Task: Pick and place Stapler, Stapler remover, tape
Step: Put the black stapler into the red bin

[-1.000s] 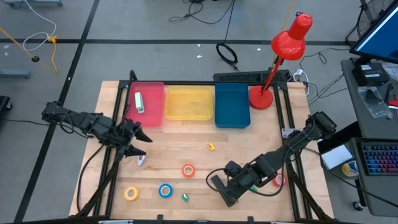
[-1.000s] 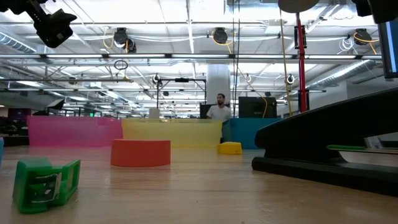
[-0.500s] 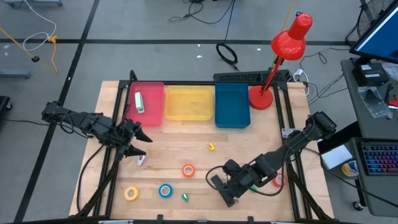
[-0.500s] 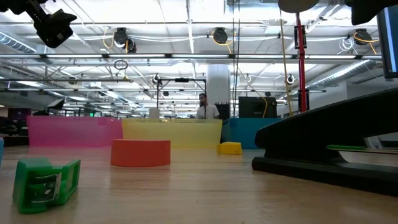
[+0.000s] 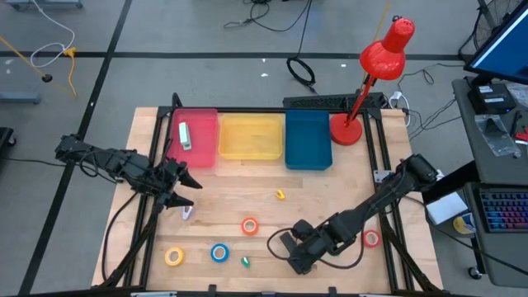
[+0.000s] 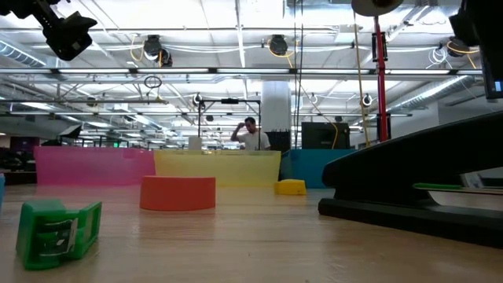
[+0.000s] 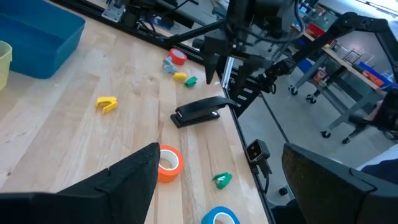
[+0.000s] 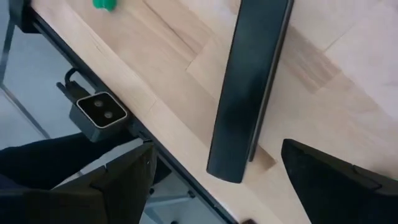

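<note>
right gripper sits low over the front edge of the wooden table, fingers spread wide on either side of the long black stapler, not gripping it; the stapler lies flat on the wood near the front edge. left gripper hangs over the table's left side, jaws wide, holding nothing. orange-red tape ring lies mid-table, blue tape ring and yellow tape ring near the front left, red tape ring to the right of the right arm. small green staple remover at the front edge between the blue ring and the stapler, small yellow staple remover mid-table. pink bin, yellow bin, blue bin in a row at the back, a pale small item in the pink one. red desk lamp at the back right.
</note>
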You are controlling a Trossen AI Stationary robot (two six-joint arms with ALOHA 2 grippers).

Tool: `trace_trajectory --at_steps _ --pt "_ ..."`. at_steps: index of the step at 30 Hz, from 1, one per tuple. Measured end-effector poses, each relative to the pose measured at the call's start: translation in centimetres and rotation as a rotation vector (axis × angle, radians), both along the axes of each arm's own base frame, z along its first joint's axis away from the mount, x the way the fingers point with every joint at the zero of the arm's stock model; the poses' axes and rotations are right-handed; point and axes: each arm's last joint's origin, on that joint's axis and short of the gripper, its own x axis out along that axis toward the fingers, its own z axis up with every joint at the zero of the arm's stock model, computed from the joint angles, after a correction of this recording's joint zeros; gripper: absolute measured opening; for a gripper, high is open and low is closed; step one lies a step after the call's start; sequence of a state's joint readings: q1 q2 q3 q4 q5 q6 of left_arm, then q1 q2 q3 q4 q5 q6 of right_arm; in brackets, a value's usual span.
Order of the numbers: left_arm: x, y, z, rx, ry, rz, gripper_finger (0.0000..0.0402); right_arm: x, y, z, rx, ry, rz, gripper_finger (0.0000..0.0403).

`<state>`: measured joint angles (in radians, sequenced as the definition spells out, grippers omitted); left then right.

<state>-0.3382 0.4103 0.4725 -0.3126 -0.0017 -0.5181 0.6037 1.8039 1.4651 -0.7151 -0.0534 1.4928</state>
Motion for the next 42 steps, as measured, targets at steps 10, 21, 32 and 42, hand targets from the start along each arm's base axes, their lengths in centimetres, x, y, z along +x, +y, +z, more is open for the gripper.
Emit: trace_trajectory --at_steps 10,21,32,42 --pt "0.0 0.0 0.0 -0.005 0.003 0.002 0.0335 0.6 0.5 -1.7 -0.011 0.033 -0.008 0.0338" --pt "0.0 0.0 0.0 -0.006 0.003 0.001 0.0335 1.2 1.3 -3.7 0.003 0.073 0.008 0.0338" --pt "0.0 0.0 0.0 -0.006 0.003 0.001 0.0335 0.9 1.4 -5.1 -0.013 0.109 0.023 0.0338" --pt "0.0 0.0 0.0 -0.011 0.005 0.002 0.0335 -0.2 1.0 -7.1 -0.021 0.158 -0.013 0.0338"
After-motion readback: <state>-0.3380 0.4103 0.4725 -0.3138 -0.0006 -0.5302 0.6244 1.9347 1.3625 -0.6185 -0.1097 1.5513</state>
